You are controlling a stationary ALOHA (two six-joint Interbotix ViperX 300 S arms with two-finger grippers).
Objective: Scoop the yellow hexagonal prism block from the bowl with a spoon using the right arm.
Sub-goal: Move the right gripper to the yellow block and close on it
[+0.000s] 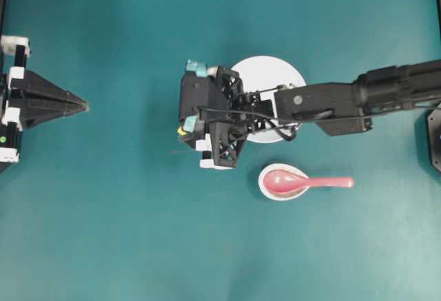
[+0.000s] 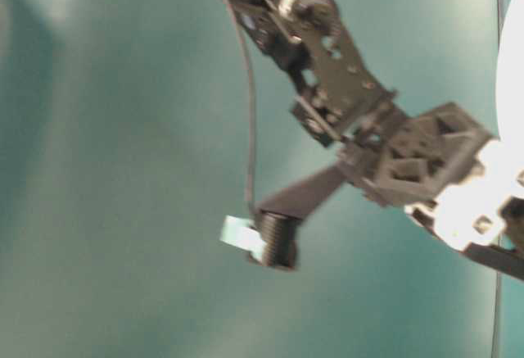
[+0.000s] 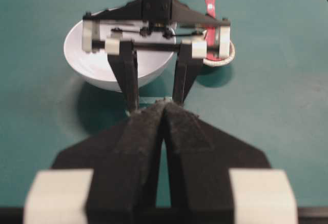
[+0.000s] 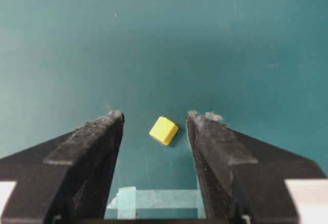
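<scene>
The right gripper (image 4: 155, 119) has its jaws spread wide, grasping nothing; the yellow block (image 4: 164, 130) lies on the worktop (image 4: 205, 39) between them, outside the bowl (image 1: 272, 74). The spoon (image 1: 303, 182) rests in a small dish (image 1: 265, 189). The left gripper's (image 3: 164, 106) jaws are clenched.

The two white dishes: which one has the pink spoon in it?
The small dish near the bottom holds the spoon. The big bowl sits partly under the right arm.

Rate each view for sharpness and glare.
Overhead: sharp, even light. Table-level: right arm motion-blurred, white glare at the right edge. Left wrist: near left gripper soft, bowl clearer. Right wrist: yellow block crisp with a small shadow.
</scene>
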